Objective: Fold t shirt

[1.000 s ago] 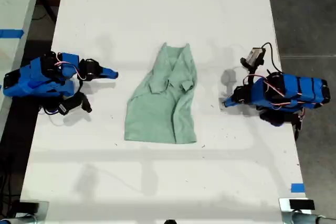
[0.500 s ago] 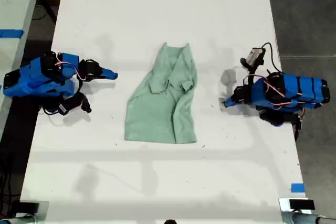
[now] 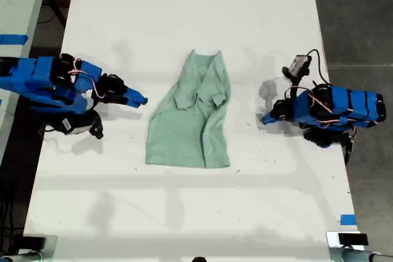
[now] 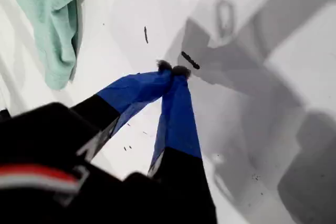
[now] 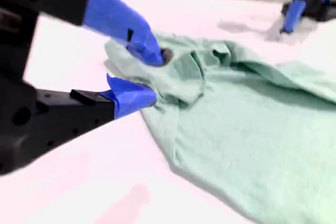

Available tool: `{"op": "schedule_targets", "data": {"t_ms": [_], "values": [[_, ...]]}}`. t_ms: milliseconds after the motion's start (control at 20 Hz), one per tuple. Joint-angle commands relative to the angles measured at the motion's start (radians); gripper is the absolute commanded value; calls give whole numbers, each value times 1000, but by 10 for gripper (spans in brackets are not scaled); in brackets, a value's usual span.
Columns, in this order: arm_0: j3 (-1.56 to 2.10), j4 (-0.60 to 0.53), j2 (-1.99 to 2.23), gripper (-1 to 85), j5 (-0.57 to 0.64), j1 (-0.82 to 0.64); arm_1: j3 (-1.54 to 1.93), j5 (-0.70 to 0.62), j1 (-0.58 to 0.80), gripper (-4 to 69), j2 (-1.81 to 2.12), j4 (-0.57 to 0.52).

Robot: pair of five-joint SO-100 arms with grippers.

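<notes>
Cloth fills most of what lies ahead of my second gripper (image 5: 147,74): one t shirt (image 5: 252,129), pale mint green, soft and wrinkled, lying flat on the white table (image 5: 68,182). The second gripper's jaws are spread. Its blue-taped fingertips (image 5: 155,51) are at the shirt's near edge, beside a bunched fold, and hold nothing. They do not touch the fabric.

Across the shirt from it is my first gripper (image 4: 173,69), its two blue fingers pressed together into a point with nothing between them. It is low over the bare table (image 4: 294,77), which is smooth with a few dark specks. The t shirt (image 4: 50,19) lies off to one side of that gripper, clear of it, with only an edge in sight.

From the exterior view, the single t shirt (image 3: 190,118) lies between the two blue arms. It narrows toward the collar and widens to a straight hem, with both short sleeves folded inward. My second gripper (image 3: 140,99) is just beside it, and my first gripper (image 3: 264,119) is farther off.
</notes>
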Motion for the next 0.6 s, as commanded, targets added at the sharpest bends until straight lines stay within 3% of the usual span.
{"op": "schedule_targets", "data": {"t_ms": [0,50,250,550], "values": [[-224,46,-391,224,-179,84,20,-20,-2,-5,6,2],[-278,101,-457,222,-233,110,20,-20,-3,-5,6,2],[-497,210,-775,221,-253,115,20,-17,-11,-5,6,2],[-661,221,-983,211,-221,106,20,-17,-12,-5,6,2]]}}
